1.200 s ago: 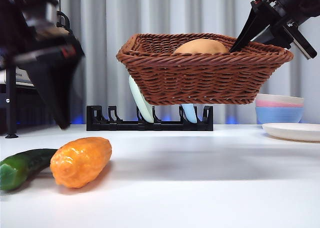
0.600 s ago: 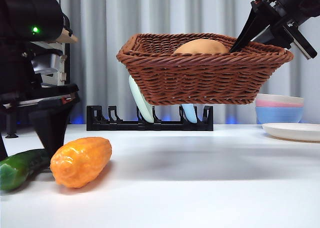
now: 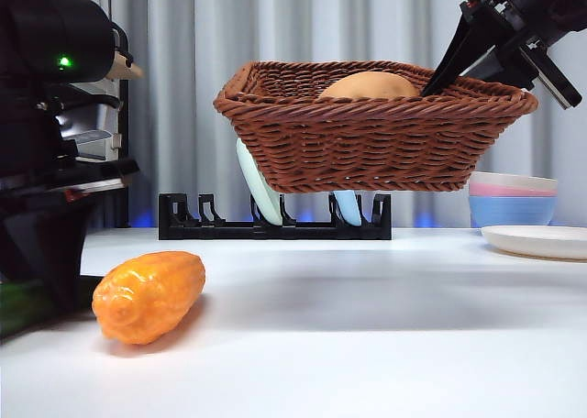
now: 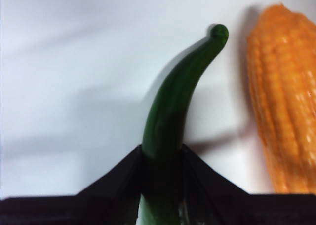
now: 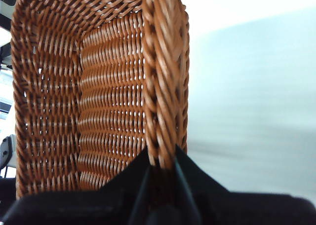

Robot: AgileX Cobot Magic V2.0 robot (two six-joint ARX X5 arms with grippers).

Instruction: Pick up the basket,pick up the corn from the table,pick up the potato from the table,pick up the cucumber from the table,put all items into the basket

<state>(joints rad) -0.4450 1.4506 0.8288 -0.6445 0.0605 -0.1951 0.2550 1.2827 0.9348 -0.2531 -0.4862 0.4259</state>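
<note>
My left gripper (image 4: pixel 162 153) is down on the white table (image 3: pixel 367 345) at the near left, jaws closed against both sides of the dark green cucumber (image 4: pixel 173 106). In the front view the arm (image 3: pixel 46 253) hides most of the cucumber (image 3: pixel 16 310). The orange corn (image 3: pixel 147 296) lies right beside it on the table and also shows in the left wrist view (image 4: pixel 286 101). My right gripper (image 5: pixel 160 161) is shut on the rim of the brown wicker basket (image 3: pixel 376 134) and holds it in the air. The tan potato (image 3: pixel 369 85) lies inside.
A black dish rack (image 3: pixel 275 224) with pale plates stands behind, under the raised basket. Stacked pastel bowls (image 3: pixel 512 198) and a white plate (image 3: pixel 541 241) sit at the right. A dark shelf frame stands at the far left.
The left arm has come down from above to the table and over the cucumber, now hiding most of it. The basket and right arm have not moved.
</note>
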